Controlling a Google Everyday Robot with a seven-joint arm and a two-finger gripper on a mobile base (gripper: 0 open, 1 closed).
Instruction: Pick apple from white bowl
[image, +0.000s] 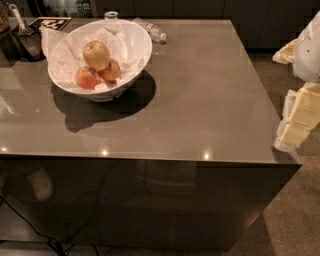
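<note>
Evidently idle, the gripper hung at the right edge of the view, just off the table's side and well apart from the fruit; it was open. The apple sat highest in the white bowl, resting on two smaller red apples. A descent from above, closing across its widest part and lifting straight, would likely spare the crumpled paper. The glossy grey-brown table mirrored ceiling lights. A plastic bottle lay behind the bowl, and carpet covered the floor.
</note>
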